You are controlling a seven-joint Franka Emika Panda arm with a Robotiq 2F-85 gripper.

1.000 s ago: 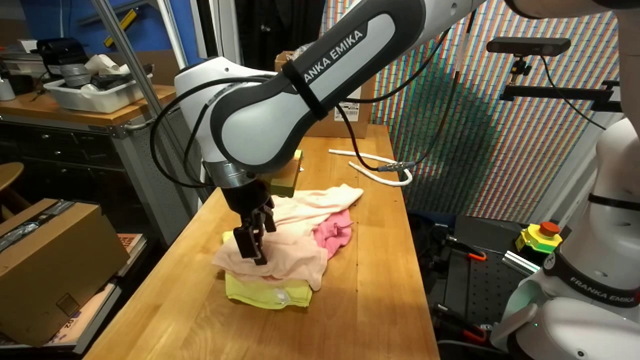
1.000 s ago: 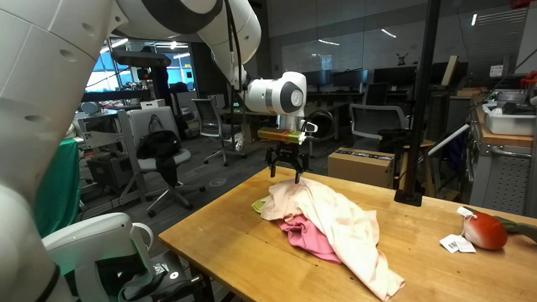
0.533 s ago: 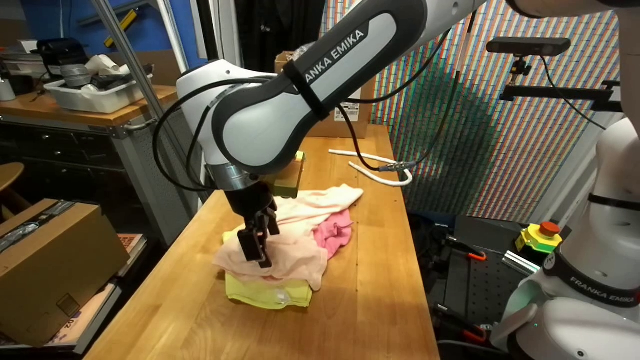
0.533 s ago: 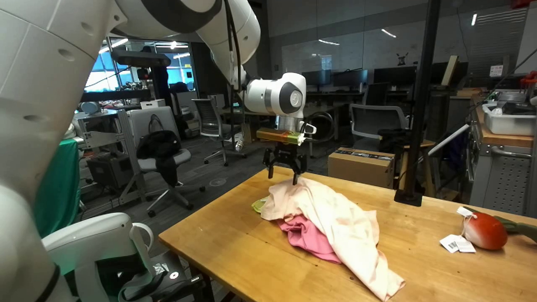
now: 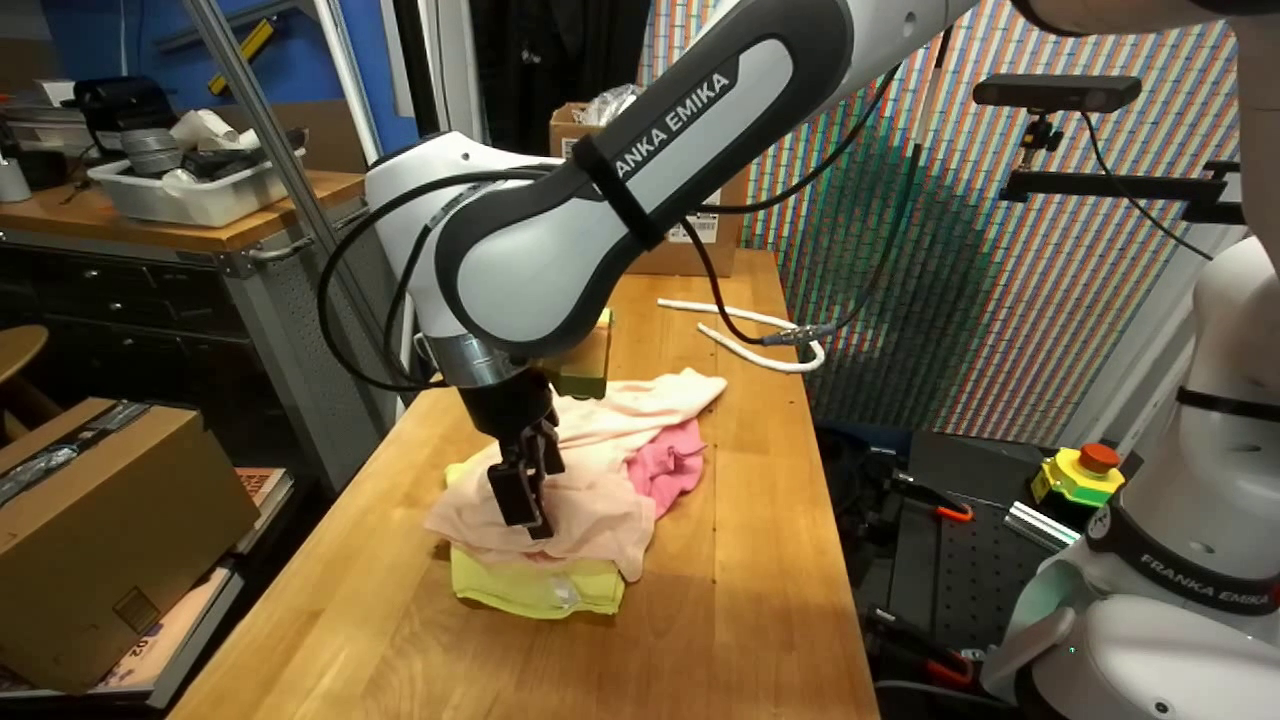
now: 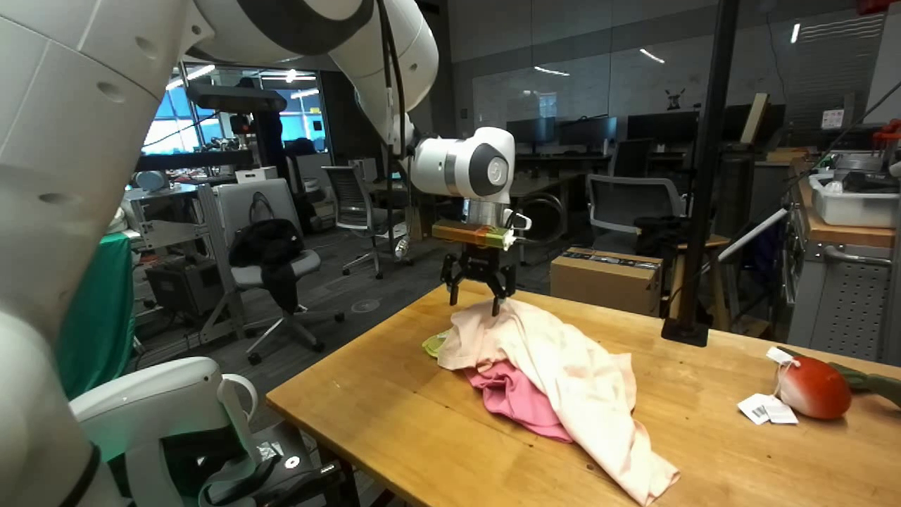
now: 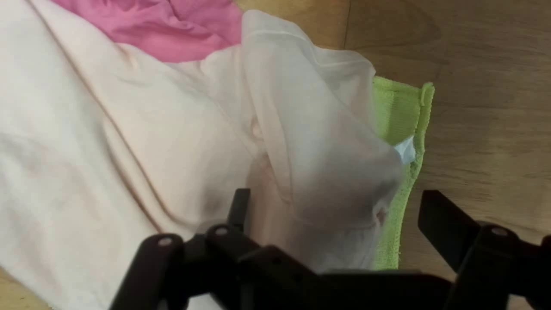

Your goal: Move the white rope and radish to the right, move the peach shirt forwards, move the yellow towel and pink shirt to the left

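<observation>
The peach shirt lies crumpled over the pink shirt and the yellow towel on the table. All three also show in an exterior view: peach shirt, pink shirt, yellow towel. My gripper points down, open and empty, low over the peach shirt; contact cannot be told. In the wrist view, the gripper has its fingers wide apart, with peach cloth and the towel's edge beneath the gap. The white rope lies farther along the table. The red radish lies apart from the cloths.
A black post stands on the wooden table at its edge. A cardboard box sits beside the table, and another box stands at the far end. An emergency stop is near the robot base.
My open gripper has shifted a little to the right in an exterior view and come slightly lower over the peach shirt. The cloths, rope and radish have not visibly moved.
</observation>
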